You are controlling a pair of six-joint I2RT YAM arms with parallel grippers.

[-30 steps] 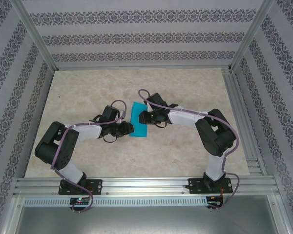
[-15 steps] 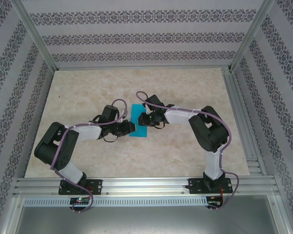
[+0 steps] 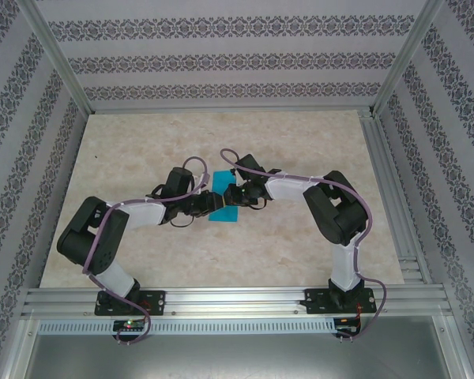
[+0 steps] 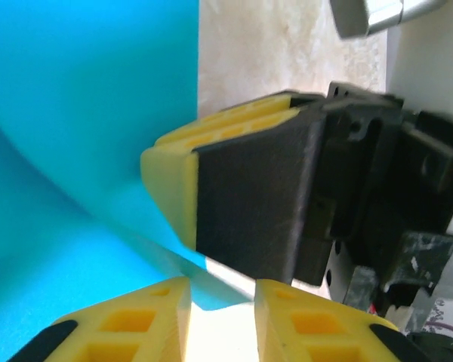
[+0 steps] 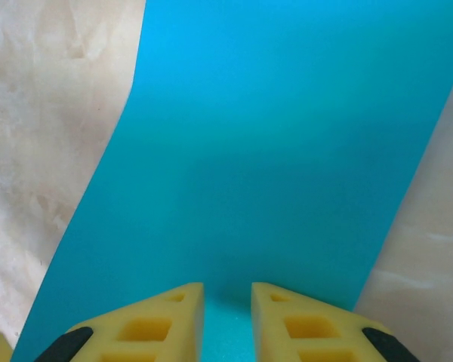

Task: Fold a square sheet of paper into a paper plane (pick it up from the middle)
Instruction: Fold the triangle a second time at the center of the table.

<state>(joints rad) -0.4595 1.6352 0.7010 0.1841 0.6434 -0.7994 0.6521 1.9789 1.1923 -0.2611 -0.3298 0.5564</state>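
Between the two yellow fingers of the left gripper (image 4: pixel 223 288), seen from its own wrist, runs a narrow slot with pale table showing through it. A corner of the square sheet of paper (image 4: pixel 83 113) tapers down to the mouth of that slot. From there the teal sheet spreads toward 10 and 12 o'clock, swelling into a soft curved ridge instead of lying flat.

The right gripper (image 5: pixel 226 290) also has its jaws only narrowly apart. Teal shows in the slit between its fingers, and its tips sit at the sheet's near edge. The sheet runs away from them toward 12 o'clock as a smooth band, with the marbled table (image 3: pixel 300 142) at 9 and 3 o'clock of it. From the left wrist, one of the right gripper's yellow fingers (image 4: pixel 170 181), backed by a dark pad, lies against the sheet's edge at 1 o'clock of the left fingertips.

From above, both grippers meet over the sheet near the middle of the table. The left arm reaches in from 7 o'clock and the right arm from 4 o'clock. Teal shows at 12 and 6 o'clock of the grippers.
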